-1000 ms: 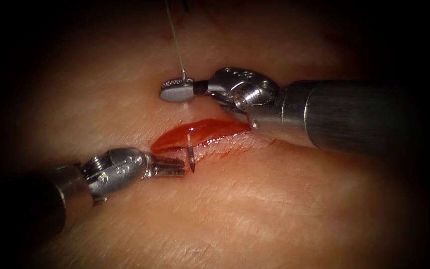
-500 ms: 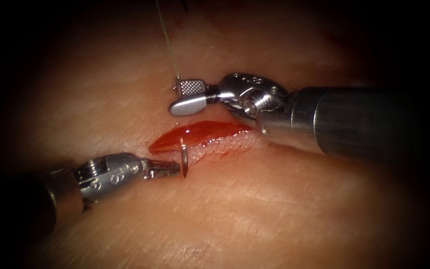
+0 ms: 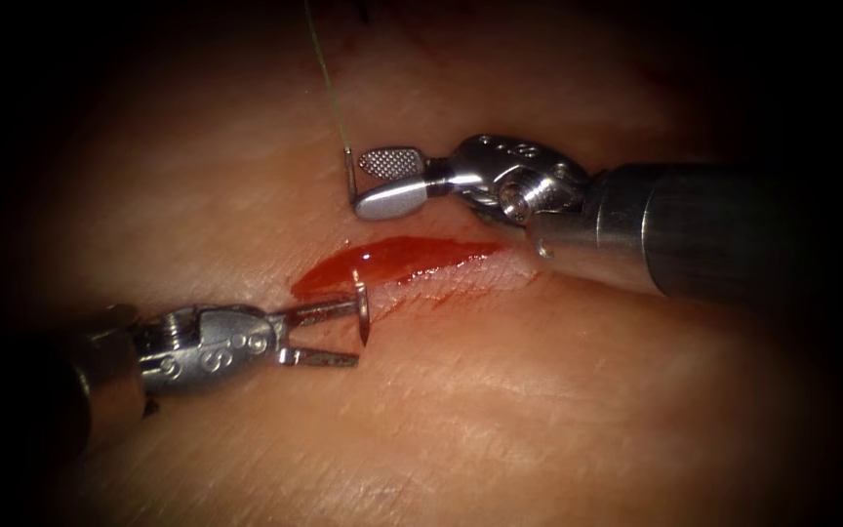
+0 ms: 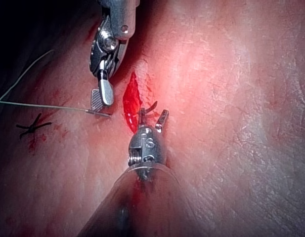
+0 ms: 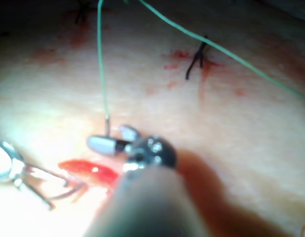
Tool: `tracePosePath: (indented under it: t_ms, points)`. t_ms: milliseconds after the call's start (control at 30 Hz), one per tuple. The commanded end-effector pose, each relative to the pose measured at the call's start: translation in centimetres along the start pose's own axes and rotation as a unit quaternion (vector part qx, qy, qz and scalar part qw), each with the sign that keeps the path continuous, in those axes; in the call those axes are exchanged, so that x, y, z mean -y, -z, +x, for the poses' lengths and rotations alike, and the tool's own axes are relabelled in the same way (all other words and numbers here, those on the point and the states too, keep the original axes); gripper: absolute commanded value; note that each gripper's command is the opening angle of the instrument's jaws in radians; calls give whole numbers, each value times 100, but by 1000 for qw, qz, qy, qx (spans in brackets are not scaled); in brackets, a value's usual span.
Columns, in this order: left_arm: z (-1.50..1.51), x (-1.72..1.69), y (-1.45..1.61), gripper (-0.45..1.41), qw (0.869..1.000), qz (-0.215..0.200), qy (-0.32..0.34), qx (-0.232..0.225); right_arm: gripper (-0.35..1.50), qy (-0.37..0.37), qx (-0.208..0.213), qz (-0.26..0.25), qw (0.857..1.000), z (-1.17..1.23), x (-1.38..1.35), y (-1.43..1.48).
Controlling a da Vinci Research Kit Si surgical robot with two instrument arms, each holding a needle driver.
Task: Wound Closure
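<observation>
We can't see the needle (image 3: 362, 307)'s middle, it's buried in the tissue (image 3: 500, 410), and the thread (image 3: 327, 78) runs off the endoscope view's top edge.

Endoscope view: set above and in front of the wound, looking down on the tissue (image 3: 539, 429) at close range, with the cut (image 3: 392, 262) near mid-scene, the left tool (image 3: 339, 334) entering from the left and the right tool (image 3: 382, 181) from the right. Left wrist view: rides behind the left tool (image 4: 152, 117), looks along its shaft from very close toward the cut (image 4: 131, 101), and takes in the right tool (image 4: 102, 98) beyond. Right wrist view: looks along the right shaft over the right tool (image 5: 112, 139) to the far tissue; all three views share the cut (image 5: 88, 170), both tools' tips and the thread (image 3: 329, 83).
</observation>
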Motion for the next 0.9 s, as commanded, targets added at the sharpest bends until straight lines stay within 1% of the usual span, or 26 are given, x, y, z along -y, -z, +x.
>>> tracePosePath:
  t_ms: [33,233,367,533,600,667,700,800,900]
  points:
    - [-4,3,-7,57,1000,2,1,0,131,4,-1,1,1000,0,-5,-7]
    - [1,8,-10,57,1000,4,-5,-1,131,5,-1,0,1000,-2,-5,-8]
    - [7,16,-17,57,1000,9,-6,-5,131,5,-2,-3,1000,-2,-6,-8]
    - [3,20,-24,51,1000,10,-10,-4,130,5,-3,-5,1000,-2,-6,-8]
    - [1,21,-24,42,1000,10,-11,-4,130,5,-5,-7,1000,-2,-6,-7]
    - [-2,23,-23,27,1000,13,-12,-3,130,5,-5,-8,1000,-2,-6,-7]
    - [-3,24,-21,15,1000,18,-12,-1,130,8,-6,-9,1000,-2,-6,-7]
    - [-7,27,-19,-3,1000,22,-12,0,130,9,-9,-14,1000,-1,-6,-5]
    - [-10,32,-18,-3,1000,27,-6,2,130,11,-10,-17,1000,1,-6,-3]
